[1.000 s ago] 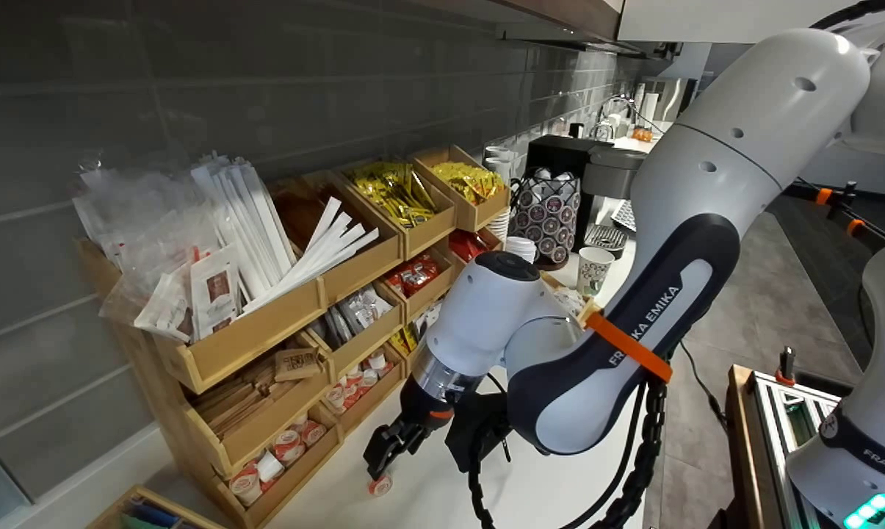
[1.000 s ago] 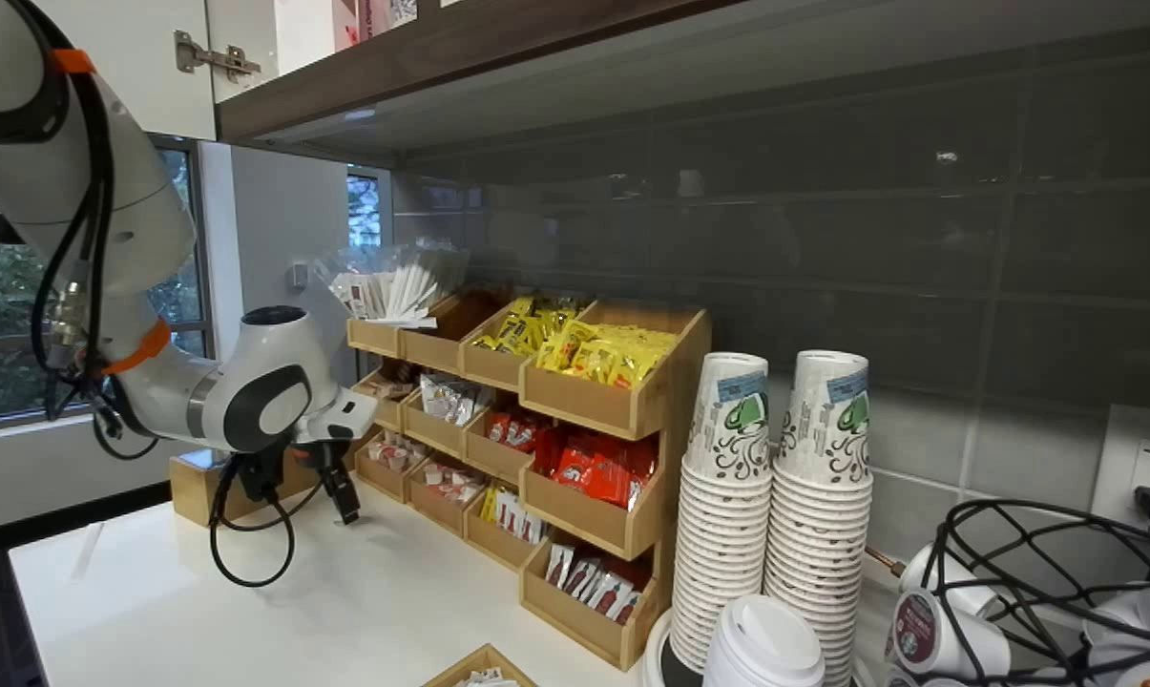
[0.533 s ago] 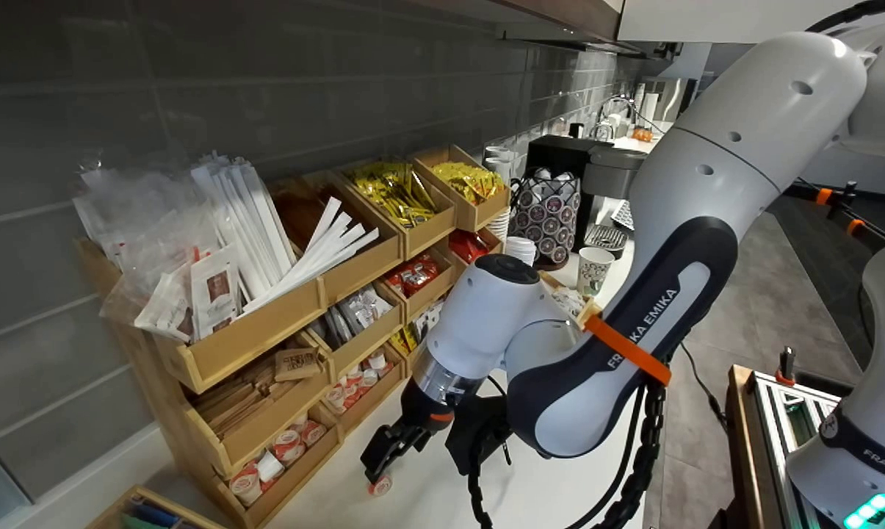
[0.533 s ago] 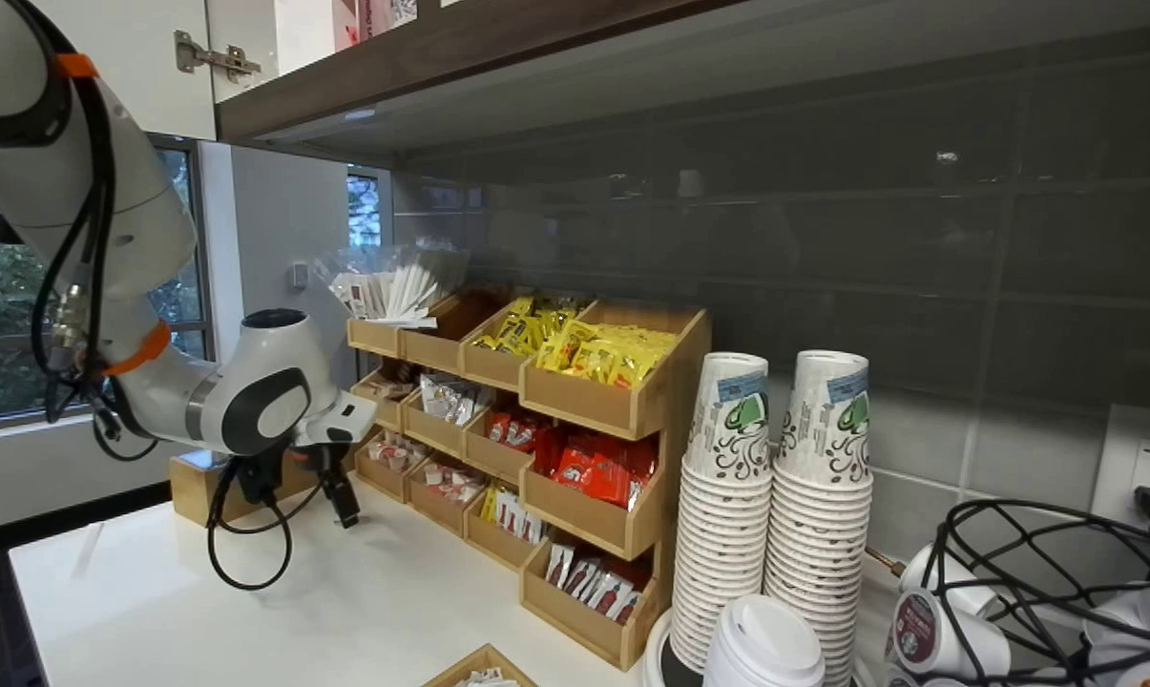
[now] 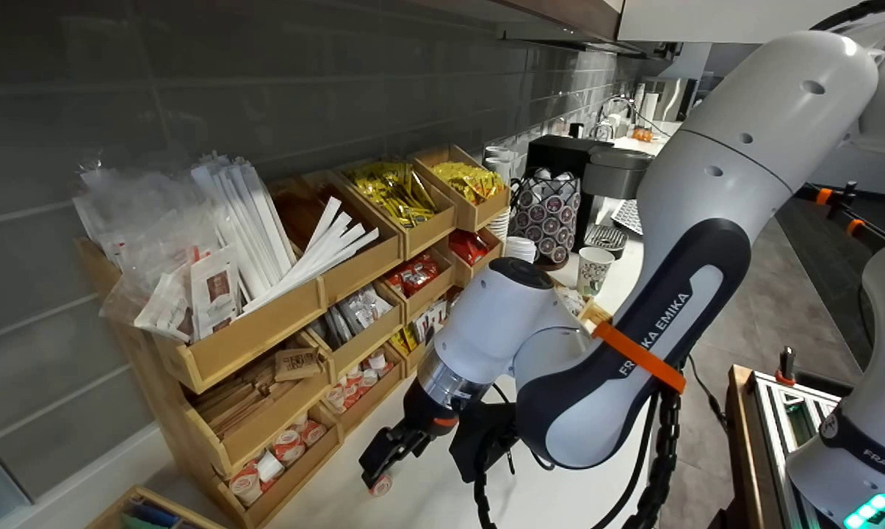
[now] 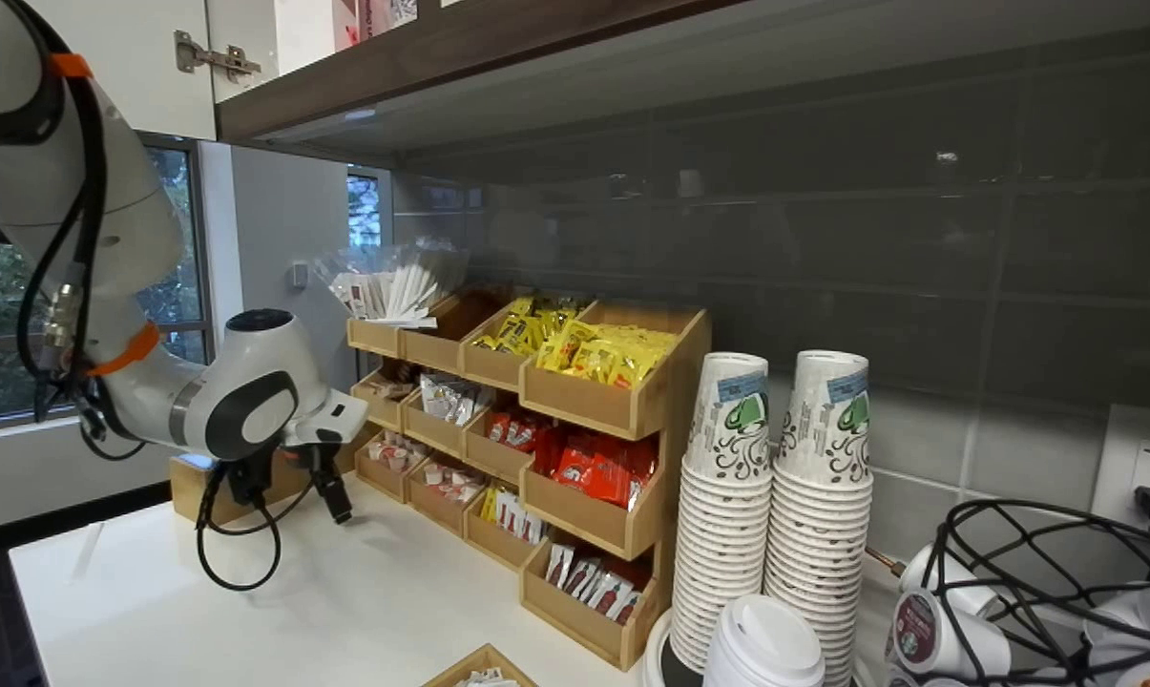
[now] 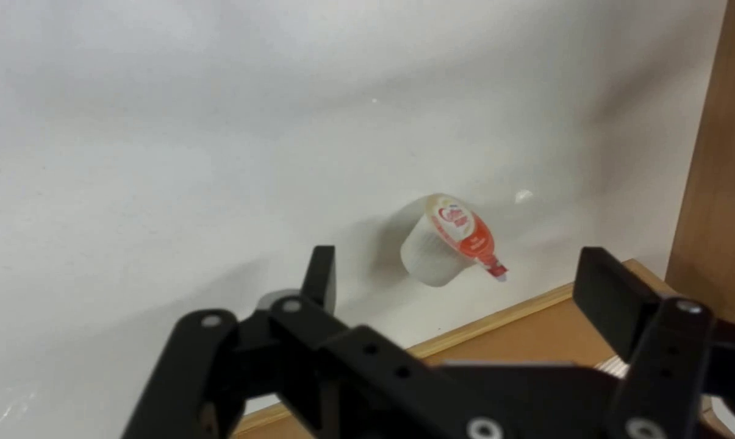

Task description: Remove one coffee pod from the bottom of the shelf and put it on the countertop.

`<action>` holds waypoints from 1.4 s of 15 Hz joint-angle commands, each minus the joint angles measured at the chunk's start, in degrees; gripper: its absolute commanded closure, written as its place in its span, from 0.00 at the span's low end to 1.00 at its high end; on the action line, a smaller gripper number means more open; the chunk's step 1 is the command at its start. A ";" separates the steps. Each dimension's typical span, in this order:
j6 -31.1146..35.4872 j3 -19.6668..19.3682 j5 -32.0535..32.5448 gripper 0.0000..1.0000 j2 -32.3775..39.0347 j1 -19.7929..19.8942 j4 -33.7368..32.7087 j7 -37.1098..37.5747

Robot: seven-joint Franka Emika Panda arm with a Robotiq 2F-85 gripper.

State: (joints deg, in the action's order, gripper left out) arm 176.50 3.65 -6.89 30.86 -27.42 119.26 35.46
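"Pod (image 7: 446,242), single, white cup, red-printed lid: location?"

"On the countertop (image 5: 435,499), in front of the shelf (image 5: 280,325), lying on its side. Similar cups (image 5: 288,446), several: bottom row of the shelf."

"Gripper (image 7: 455,274), one: condition?"

"Jaws wide apart, low in front of the shelf; in the wrist view the pod shows between their tips, a gap on either side."

"Step in hand?"

"By judgement, the last: set-down looks done, only the clearing-off outstanding."

"Next move, requirement?"

"Probably a straight lift, jaws kept wide, then a retreat away from the shelf. Caution: a sideways drift could nudge the pod, which would likely roll on its round wall."
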 commanded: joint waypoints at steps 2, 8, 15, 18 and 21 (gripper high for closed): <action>0.23 -1.94 -1.54 0.00 -4.94 -2.13 4.72 -0.64; -1.09 -3.61 0.94 0.00 -10.57 -3.60 8.15 0.72; -4.06 -8.06 3.65 0.00 -16.89 -8.66 11.96 1.75; -6.10 -10.70 6.31 0.00 -18.26 -11.57 11.90 3.08; -4.70 -9.56 5.03 0.00 -16.72 -10.48 10.35 1.57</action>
State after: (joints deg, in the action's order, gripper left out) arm 171.79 -5.93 -1.85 14.13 -37.91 129.62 37.03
